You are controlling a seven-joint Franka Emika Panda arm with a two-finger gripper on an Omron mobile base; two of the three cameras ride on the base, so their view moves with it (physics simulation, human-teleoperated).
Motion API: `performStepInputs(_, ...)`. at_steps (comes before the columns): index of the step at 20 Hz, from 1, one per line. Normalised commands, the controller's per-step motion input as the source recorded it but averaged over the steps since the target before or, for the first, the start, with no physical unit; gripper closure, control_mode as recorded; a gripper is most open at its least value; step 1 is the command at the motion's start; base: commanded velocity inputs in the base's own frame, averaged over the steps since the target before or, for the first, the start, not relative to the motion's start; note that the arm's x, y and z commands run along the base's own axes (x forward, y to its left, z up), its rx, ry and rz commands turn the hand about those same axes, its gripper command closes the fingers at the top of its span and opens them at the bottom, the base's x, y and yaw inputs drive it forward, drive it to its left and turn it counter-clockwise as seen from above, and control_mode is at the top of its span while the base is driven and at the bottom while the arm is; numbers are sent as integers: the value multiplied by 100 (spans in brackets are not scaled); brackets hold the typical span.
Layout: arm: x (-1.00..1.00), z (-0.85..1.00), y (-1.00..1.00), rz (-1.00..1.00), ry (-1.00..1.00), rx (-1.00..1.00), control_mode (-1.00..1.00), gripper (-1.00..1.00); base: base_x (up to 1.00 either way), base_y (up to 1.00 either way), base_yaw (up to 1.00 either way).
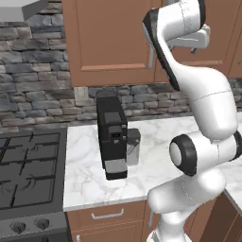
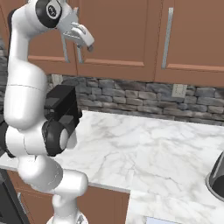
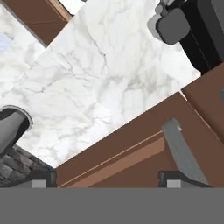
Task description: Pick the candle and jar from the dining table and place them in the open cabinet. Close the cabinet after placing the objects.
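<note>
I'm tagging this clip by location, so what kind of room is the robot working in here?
A kitchen, rendered in simulation. A black coffee machine stands on a marble counter beside a gas stove, with brown wooden wall cabinets above a stone backsplash.

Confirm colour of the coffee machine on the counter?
Black, with a grey panel; the coffee machine on the white marble counter shows best in the left base view.

Coffee machine (image 2: 63,107) half hidden behind the arm, dark pot (image 2: 217,177) cut off by right edge, stove (image 1: 28,175) cropped at left.
</note>
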Motion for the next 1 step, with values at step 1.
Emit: performStepInputs(1, -9, -35, 0, 13, -6, -11, -100, -100, 0, 0, 0)
